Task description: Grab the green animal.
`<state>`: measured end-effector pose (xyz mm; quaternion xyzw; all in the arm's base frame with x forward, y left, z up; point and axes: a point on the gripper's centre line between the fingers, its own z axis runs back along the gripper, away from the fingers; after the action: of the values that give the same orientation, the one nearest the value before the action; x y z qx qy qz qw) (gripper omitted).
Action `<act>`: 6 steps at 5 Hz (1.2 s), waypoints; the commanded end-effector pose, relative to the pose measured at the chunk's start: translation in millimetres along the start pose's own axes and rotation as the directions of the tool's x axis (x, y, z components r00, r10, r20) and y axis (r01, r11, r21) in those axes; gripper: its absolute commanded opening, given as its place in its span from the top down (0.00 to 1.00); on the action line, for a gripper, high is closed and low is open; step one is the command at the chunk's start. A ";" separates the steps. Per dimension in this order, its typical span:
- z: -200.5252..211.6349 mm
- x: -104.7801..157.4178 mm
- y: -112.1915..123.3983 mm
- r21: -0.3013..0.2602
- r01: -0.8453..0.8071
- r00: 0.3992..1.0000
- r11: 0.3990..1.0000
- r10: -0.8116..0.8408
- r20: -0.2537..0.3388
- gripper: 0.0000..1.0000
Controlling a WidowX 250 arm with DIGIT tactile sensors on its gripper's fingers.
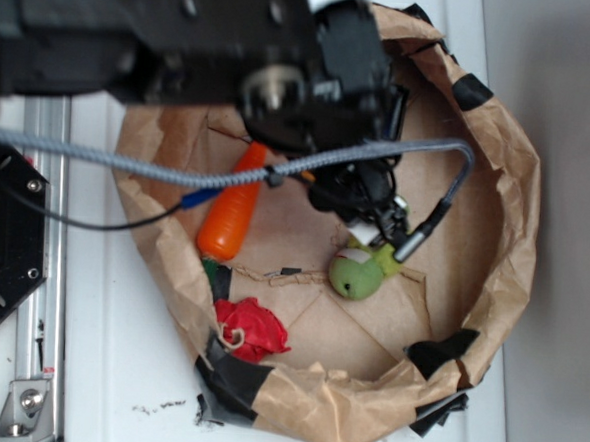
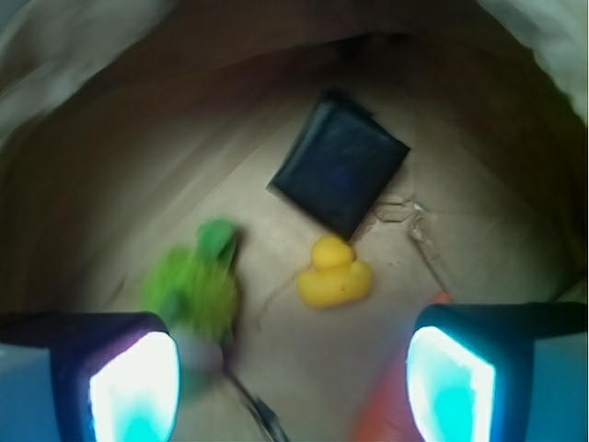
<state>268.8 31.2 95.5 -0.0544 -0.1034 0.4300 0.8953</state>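
Progress so far is basically just the approach: the black robot pincer [image 2: 293, 368] hangs inside the crumpled brown paper bag [image 1: 498, 173] with its pads [image 2: 136, 387] spread wide apart and nothing between them. The small lime-green plush animal [image 2: 195, 287] lies on the bag floor, near the left pad, not gripped. A little yellow rubber duck [image 2: 335, 273] sits just right of it, so I'd say lining up, dropping down and closing are all still to do.
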 end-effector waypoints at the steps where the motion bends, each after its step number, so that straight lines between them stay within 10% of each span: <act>1: -32.1 -15.6 -24.9 -0.020 0.200 0.980 0.980 -0.200 -0.015 0.00; 4: -63.1 -5.7 -71.3 -0.112 0.400 0.903 0.910 -0.412 -0.122 0.07; 5: -60.8 -8.0 -71.9 -0.120 0.430 0.886 0.895 -0.443 -0.134 1.00; 6: -32.0 -1.4 -70.6 -0.171 0.504 0.839 0.847 -0.527 -0.134 1.00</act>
<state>318.7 -26.9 47.9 -0.1091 -0.0060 0.1666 0.9799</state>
